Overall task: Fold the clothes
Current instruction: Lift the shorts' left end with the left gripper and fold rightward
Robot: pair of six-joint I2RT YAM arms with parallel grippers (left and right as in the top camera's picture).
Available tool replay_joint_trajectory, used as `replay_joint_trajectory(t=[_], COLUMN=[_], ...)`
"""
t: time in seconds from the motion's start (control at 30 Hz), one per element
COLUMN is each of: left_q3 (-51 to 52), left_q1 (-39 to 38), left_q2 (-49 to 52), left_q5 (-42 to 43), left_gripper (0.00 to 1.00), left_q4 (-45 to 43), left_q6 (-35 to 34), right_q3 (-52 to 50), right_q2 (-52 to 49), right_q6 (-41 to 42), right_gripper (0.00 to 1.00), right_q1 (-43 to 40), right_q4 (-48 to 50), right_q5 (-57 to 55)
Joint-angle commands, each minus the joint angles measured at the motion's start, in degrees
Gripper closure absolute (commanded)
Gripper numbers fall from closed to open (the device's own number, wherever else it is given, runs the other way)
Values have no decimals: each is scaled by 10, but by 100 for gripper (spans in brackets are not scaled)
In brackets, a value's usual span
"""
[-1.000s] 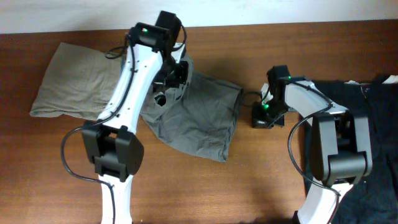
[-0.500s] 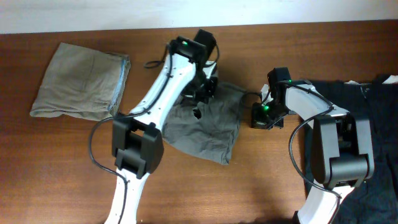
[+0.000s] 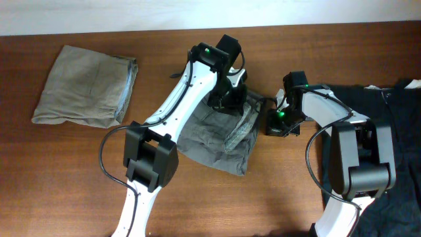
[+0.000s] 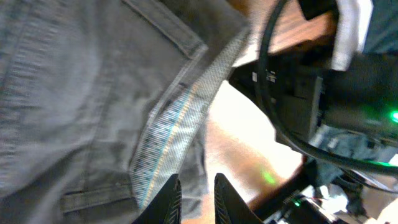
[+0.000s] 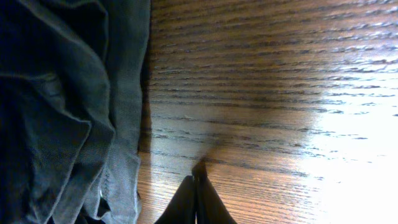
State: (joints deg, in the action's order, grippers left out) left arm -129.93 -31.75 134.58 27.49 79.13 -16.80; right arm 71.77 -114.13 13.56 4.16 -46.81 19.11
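In the overhead view, the grey shorts [image 3: 214, 141] are lying crumpled near the middle of the wooden table [image 3: 66, 184], with one edge turned up and showing a paler inner strip along their right side. The left arm is reaching across them from the near edge, and the left gripper [image 3: 230, 102] is hanging over their far right corner, though its jaws are too hidden from above to judge. The khaki shorts [image 3: 82, 85] are lying folded well apart at the far left, and the black garment [image 3: 395, 131] is spreading over the right end of the table under the right arm. The right gripper [image 3: 276, 125] is sitting just beside the grey shorts' right edge. In the left wrist view, the left gripper [image 4: 196, 200] is showing its two fingertips standing a narrow gap apart with nothing pinched between them, while the grey shorts [image 4: 62, 93] are filling the left of the frame and their light-lined waistband [image 4: 180, 118] is running down towards the tips. In the right wrist view, the right gripper [image 5: 196, 193] is pressing its fingertips together, empty, over bare wood [image 5: 280, 74], and dark wrinkled cloth [image 5: 62, 124] is lying just to the left of it; I cannot tell which garment it is.
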Motion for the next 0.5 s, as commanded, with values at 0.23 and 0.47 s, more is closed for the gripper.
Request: replay_joint_trajectory(t=[0.23, 0.47], left_q3=[-5, 43], left_q1=[1, -66], left_q2=[-1, 1], left_q5=[-239, -274], left_gripper=[60, 49], left_q4=[150, 137], left_q6=[134, 208], right_q3=[-18, -18], right_q2=[-11, -11], right_q6=[5, 5], right_gripper=[95, 95], right_q1=[3, 3], right_q4=[4, 1], right_q5=[-18, -18])
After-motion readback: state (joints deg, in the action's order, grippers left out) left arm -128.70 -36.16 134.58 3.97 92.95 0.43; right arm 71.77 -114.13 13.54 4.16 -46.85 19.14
